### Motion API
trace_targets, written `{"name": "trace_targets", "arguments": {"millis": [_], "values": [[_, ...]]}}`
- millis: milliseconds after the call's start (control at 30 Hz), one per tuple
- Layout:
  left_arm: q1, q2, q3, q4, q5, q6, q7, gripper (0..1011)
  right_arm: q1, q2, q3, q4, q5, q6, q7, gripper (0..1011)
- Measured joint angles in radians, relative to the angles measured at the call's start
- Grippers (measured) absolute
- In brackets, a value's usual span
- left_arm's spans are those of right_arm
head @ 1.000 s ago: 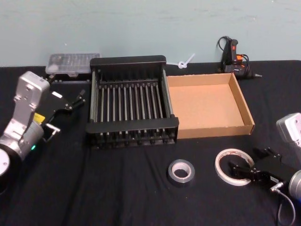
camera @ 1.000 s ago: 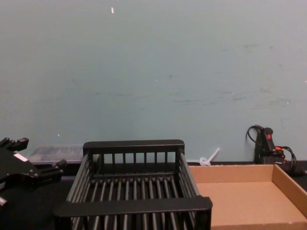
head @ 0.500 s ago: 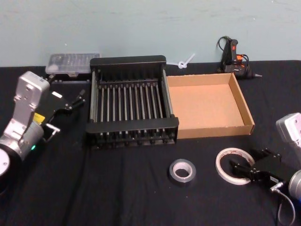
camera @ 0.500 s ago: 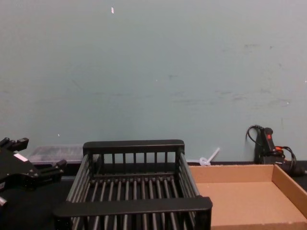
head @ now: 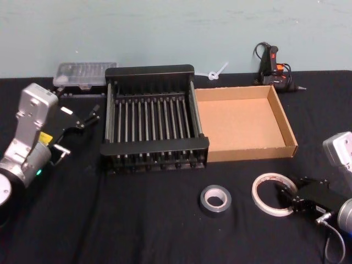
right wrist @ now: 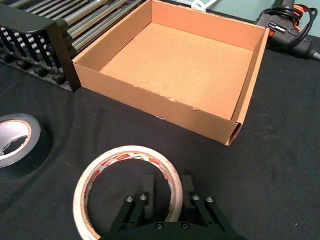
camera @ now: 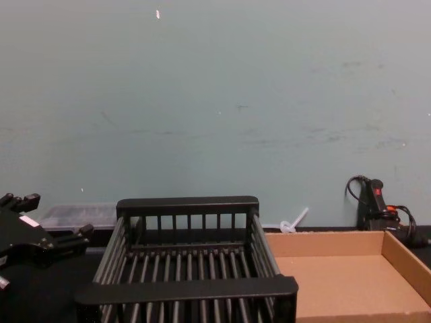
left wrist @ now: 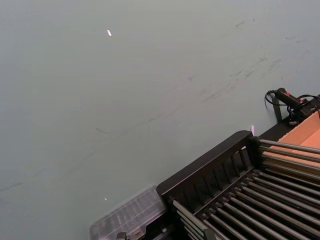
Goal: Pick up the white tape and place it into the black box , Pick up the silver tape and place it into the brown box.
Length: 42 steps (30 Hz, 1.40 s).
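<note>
White tape (head: pixel 273 194) lies flat on the black cloth at about five o'clock in the head view, below the near right corner of the brown box (head: pixel 287 126). The right gripper (right wrist: pixel 167 196) straddles the roll's near wall: in the right wrist view one finger stands inside the ring and the other outside, drawn in against the band. Half a second ago the fingers spread wider over the roll; now they have narrowed onto its wall and the roll has nudged slightly toward the gripper. I judge the grasp made or all but made, so a lift comes next, then a carry toward eleven o'clock to the cardboard box, which sits empty beside the black one. The thin wall could slip if the pinch is shallow.

Silver tape (head: pixel 215 200) rests untouched just left of the white roll, at six o'clock. The left gripper (head: pixel 88 116) hangs parked at nine o'clock beside the crate, fingers apart and holding nothing. A glue gun (head: pixel 271 65) lies at one o'clock.
</note>
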Motion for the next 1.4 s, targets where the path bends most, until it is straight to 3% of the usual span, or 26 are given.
{"name": "trace_targets", "arguments": {"millis": [300,800,1200,1400], "values": [[0.000,0.000,0.000,0.000,0.000,0.000,0.000,1001,0.000,0.000,0.000,0.000,0.000,0.000,0.000,106],[0.000,0.000,0.000,0.000,0.000,0.000,0.000,1001,0.000,0.000,0.000,0.000,0.000,0.000,0.000,98],[0.000,0.000,0.000,0.000,0.000,0.000,0.000,1001,-0.007,-0.006,0.029,-0.047,-0.020,-0.054,0.000,98],[0.000,0.000,0.000,0.000,0.000,0.000,0.000,1001,0.031,-0.028,0.040,-0.061,-0.009,-0.069,0.001,98]]}}
